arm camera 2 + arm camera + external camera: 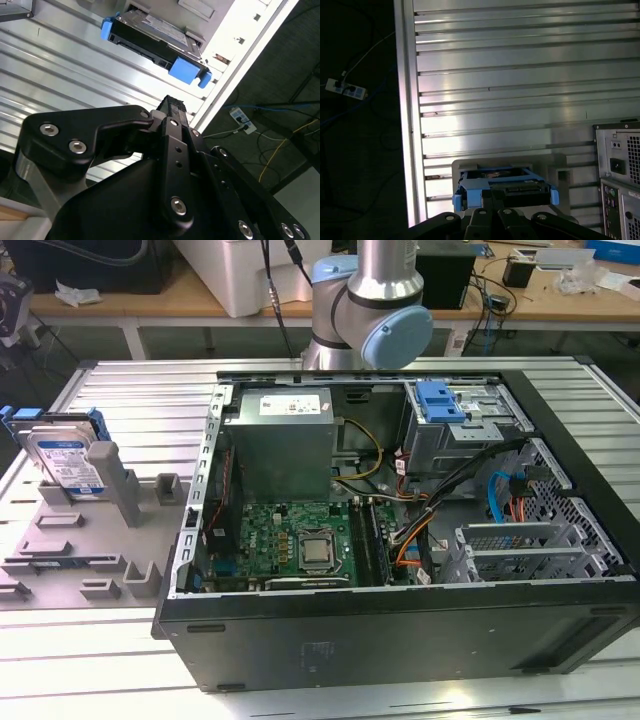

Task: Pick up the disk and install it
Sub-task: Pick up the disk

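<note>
In the exterior view the disk point(62, 455) stands on edge in a grey holder point(112, 475) at the exterior view's left of the bench point(140, 390). It is well apart from the open computer case point(400, 630) in the middle. The arm point(365, 300) rises behind the case's far wall. The disk is not yet installed. The drive bay with its blue latch point(438, 400) sits at the case's far side, toward the exterior view's right.

In the second wrist view the hand point(170, 107) is a mass of black linkage in the foreground. The disk point(152, 42) lies ahead of its tip with ribbed bench metal between them, so the two are apart. The hand is closed. The disk's long axis, marked by the blue carrier ends, runs across the hand's line of reach, not along it.

In the first wrist view the hand point(492, 222) sits close under the camera, and the disk point(505, 187) is edge-on just beyond it, seated in the holder, again crosswise. The case's rear panel point(620, 170) stands off to one side. By my reading, the disk lies straight ahead of the hand, near and broadside on.
</note>
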Robot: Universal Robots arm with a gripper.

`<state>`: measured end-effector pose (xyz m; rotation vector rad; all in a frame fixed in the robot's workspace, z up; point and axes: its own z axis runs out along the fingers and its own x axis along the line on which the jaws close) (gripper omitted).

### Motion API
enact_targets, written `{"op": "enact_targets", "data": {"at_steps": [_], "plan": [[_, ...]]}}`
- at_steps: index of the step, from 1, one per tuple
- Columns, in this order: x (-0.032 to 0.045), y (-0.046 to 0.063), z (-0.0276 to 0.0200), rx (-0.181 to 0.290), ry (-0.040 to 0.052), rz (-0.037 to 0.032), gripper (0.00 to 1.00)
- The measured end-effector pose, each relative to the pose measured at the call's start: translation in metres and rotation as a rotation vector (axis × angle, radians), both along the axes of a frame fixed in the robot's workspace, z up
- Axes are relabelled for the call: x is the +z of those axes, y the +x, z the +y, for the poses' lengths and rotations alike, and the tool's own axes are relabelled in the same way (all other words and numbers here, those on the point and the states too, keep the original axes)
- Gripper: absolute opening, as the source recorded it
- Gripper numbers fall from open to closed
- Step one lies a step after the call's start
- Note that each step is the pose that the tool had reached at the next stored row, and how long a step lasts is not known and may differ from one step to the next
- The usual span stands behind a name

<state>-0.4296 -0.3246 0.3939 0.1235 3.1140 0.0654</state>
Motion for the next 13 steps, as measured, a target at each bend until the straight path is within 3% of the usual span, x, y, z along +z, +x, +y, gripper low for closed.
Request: {"op": "enact_targets", "data": {"at_steps": [4,7,8,11,13], "plan": [[0.0000,0.0018,-0.0012,-0.011,0.0001,0.0130,0.11],[0.0000,0.0063,-0.0012,-0.016,-0.0001,0.0404,0.11],[0.0000,0.0071,-0.0012,-0.016,-0.0001,0.0452,0.11],[0.0000,0.0077,-0.0012,-0.016,-0.0002,0.0513,0.11],[0.0000,0.0079,-0.0012,-0.016,-0.0002,0.0533,0.24]]}}
